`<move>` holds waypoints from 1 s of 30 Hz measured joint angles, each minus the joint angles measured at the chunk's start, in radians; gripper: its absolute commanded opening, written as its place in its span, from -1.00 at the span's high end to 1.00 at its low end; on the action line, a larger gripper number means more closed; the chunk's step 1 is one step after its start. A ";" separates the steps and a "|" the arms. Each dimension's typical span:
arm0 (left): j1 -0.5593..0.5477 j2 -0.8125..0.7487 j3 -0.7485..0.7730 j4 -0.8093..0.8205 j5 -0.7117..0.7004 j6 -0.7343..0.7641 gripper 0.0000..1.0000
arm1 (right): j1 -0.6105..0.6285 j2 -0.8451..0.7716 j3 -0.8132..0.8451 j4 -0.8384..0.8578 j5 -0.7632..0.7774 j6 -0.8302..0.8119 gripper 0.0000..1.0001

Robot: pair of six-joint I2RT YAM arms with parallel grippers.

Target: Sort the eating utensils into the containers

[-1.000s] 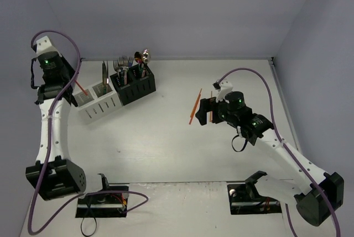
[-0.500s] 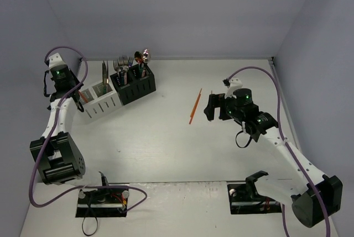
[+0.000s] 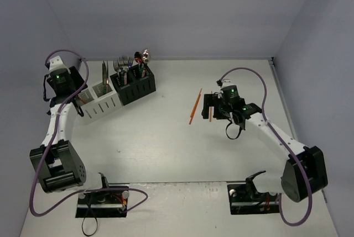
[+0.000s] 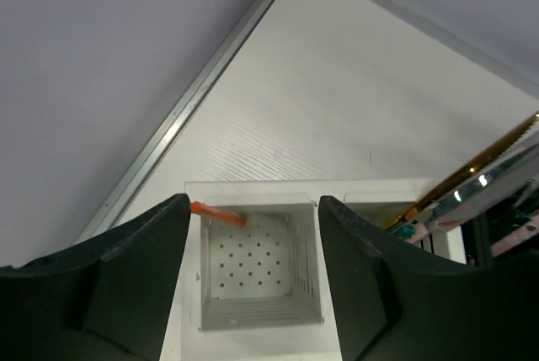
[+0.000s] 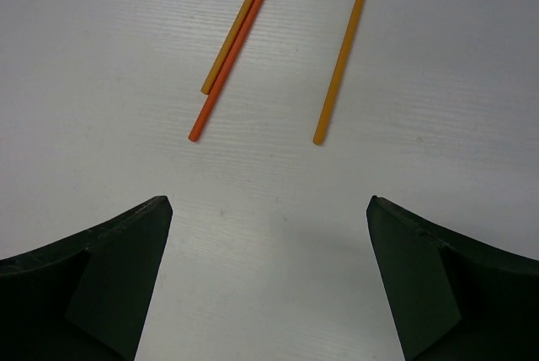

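We find the left gripper [image 4: 253, 203] poised over the white caddy [image 3: 100, 104], which sits at the far left of the table [image 3: 166, 143]; its jaws stand partly apart with nothing between them, and the caddy's left end compartment shows in the gap. In that compartment one orange stick [image 4: 217, 213] leans with its tip at the far left corner of the rim. In the compartment to its right, slim gold and silver pieces [image 4: 476, 177] slant upward, and a teal handle [image 4: 404, 231] shows beside them; from above, a silver knife [image 3: 104, 74] stands upright in the white caddy.

The black caddy [image 3: 135, 88] sits just beside the white one's right end, a little farther back; forks [image 3: 123, 63] and spoons [image 3: 145, 56] stand in it, heads up.

The right gripper [image 5: 265, 205] hangs low over the table, right of centre; its jaws are spread very wide and hold nothing. Three sticks lie flat on the table just beyond its fingertips; a dark orange stick [image 5: 232, 71] and a paler stick [image 5: 242, 26] run side by side, touching or nearly so; a yellow-orange stick [image 5: 345, 50] lies near them but apart. From above, the pair reads as one orange line just left of the gripper.

A green light [image 3: 231, 89] glows on the right wrist; a purple cable [image 3: 260, 82] loops above that arm.
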 measured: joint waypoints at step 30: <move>-0.602 -0.266 0.066 -0.552 0.220 -0.181 -0.72 | -0.007 0.570 0.261 -0.018 0.215 0.191 1.00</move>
